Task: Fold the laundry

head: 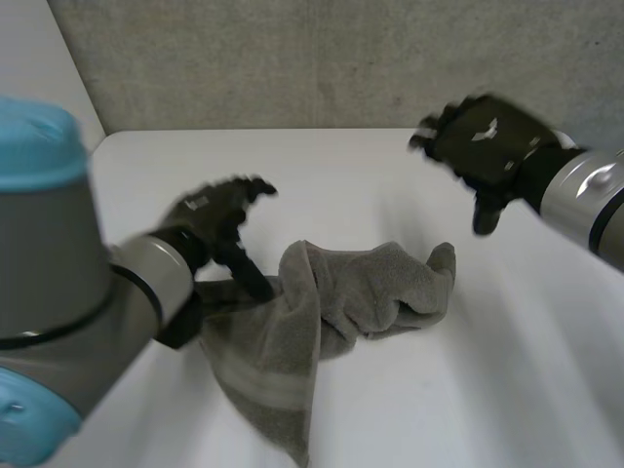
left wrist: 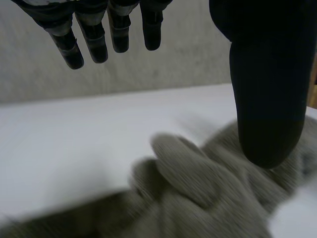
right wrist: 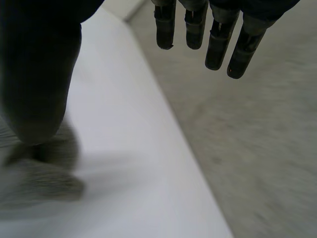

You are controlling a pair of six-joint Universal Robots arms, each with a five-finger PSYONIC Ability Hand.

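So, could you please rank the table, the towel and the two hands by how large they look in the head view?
1. table
2. grey towel
3. left hand and right hand: they look alike, so I would not rank them.

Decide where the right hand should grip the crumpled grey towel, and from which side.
Probably the raised corner at the right end of the towel, approached from above and the right: it stands clear of the table and lies nearest the open right hand.
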